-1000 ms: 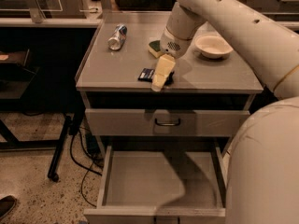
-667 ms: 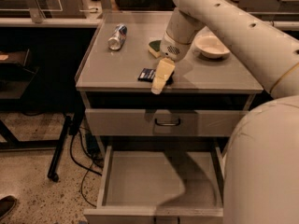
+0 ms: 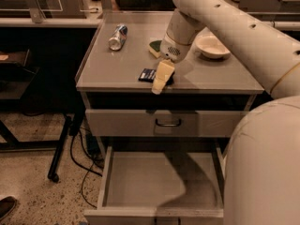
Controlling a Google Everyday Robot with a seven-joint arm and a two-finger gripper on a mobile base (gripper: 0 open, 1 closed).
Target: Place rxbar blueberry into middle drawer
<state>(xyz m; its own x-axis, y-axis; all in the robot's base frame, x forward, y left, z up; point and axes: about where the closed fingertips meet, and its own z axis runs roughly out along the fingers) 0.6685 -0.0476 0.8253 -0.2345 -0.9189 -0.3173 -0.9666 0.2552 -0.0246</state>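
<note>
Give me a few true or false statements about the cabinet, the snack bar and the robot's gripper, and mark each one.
1. The snack bar lies on the countertop. True.
2. The can is in the open drawer. False: it lies on its side on the countertop, towards the back.
3. The gripper is low over the countertop's front edge, right beside the snack bar. True.
4. The drawer front with the black handle is pulled out. False: it is shut; the drawer below it is the open one.
</note>
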